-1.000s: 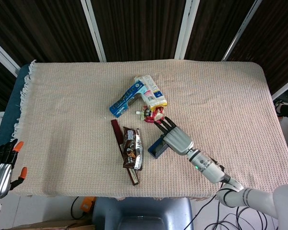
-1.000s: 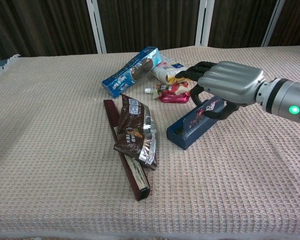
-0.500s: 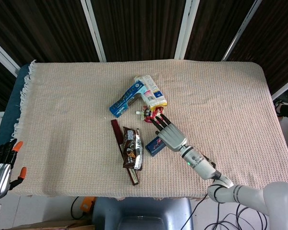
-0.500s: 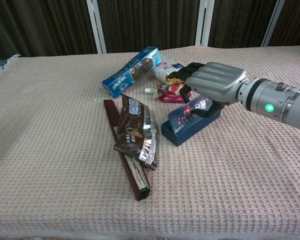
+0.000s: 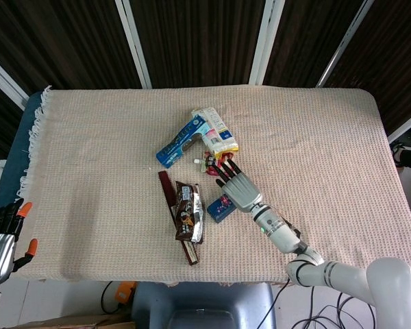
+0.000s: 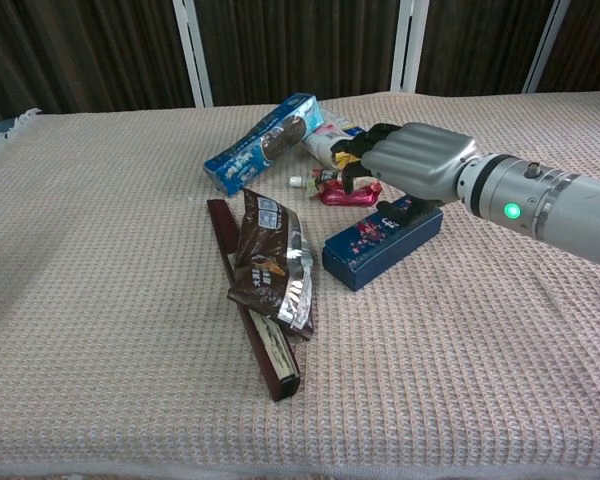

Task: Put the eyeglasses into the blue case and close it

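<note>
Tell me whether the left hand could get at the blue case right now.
Probably not: the left hand sits off the table's near-left corner, while the blue case lies far across under the right hand.

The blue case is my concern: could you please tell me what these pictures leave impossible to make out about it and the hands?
- Eyeglasses: no view shows them; the blue case is shut, so its inside is hidden.
- Latch: whether the lid has fully caught cannot be told in either view.
- Right hand: its palm side is hidden in both views, so contact with the case is uncertain.
- Left hand: cut off by the head view's lower-left edge; absent from the chest view.
</note>
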### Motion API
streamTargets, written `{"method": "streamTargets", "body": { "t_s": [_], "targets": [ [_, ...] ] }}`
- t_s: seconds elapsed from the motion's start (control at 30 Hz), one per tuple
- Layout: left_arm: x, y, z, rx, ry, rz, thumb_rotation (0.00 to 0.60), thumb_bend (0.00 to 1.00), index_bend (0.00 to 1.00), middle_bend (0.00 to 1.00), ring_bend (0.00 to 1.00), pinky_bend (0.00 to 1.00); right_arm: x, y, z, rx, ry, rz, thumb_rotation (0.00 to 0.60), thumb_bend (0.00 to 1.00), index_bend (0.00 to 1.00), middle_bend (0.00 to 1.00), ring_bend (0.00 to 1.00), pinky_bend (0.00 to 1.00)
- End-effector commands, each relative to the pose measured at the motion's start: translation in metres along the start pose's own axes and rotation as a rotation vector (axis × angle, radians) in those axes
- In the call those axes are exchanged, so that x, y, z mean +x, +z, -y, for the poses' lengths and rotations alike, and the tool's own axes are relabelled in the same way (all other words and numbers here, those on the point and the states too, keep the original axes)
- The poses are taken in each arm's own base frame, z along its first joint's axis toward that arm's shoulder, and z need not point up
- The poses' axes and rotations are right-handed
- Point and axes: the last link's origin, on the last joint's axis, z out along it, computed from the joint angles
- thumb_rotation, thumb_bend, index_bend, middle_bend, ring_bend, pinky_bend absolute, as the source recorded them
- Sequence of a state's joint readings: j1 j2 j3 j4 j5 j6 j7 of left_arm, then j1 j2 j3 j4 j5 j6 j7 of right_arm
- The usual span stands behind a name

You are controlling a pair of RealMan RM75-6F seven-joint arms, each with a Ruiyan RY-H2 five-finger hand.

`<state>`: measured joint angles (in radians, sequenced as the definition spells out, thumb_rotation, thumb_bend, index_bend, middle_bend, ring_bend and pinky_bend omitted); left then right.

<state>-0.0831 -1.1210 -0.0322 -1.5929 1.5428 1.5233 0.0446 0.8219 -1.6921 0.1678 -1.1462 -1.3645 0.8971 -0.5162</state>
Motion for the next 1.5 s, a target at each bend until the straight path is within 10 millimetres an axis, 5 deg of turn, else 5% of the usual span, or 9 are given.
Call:
{"method": "streamTargets", "body": {
  "t_s": [0.03, 0.27, 0.53, 1.5],
  "targets": [
    [0.000, 0.000, 0.000, 0.000, -0.001, -0.002, 0.600, 0.41, 0.00, 0.00, 0.00, 0.08, 0.004, -0.003, -0.003, -0.005, 0.020, -0.014, 0.600, 0.40, 0.36, 0.09, 0.00, 0.00],
    [0.001, -0.001, 0.000, 0.001, -0.004, -0.005, 0.600, 0.41, 0.00, 0.00, 0.00, 0.08, 0.015, -0.032, -0.016, 0.014, 0.048, -0.052, 0.600, 0.34, 0.32, 0.07, 0.00, 0.00],
    [-0.001, -0.001, -0.003, -0.008, 0.003, 0.002, 0.600, 0.41, 0.00, 0.00, 0.00, 0.08, 0.005, -0.065, -0.027, 0.059, 0.030, -0.005, 0.600, 0.37, 0.35, 0.05, 0.00, 0.00],
    [0.000, -0.001, -0.001, -0.006, -0.001, -0.004, 0.600, 0.41, 0.00, 0.00, 0.00, 0.08, -0.019, -0.041, -0.011, 0.044, 0.003, 0.099, 0.600, 0.40, 0.40, 0.05, 0.00, 0.00]
  ]
}}
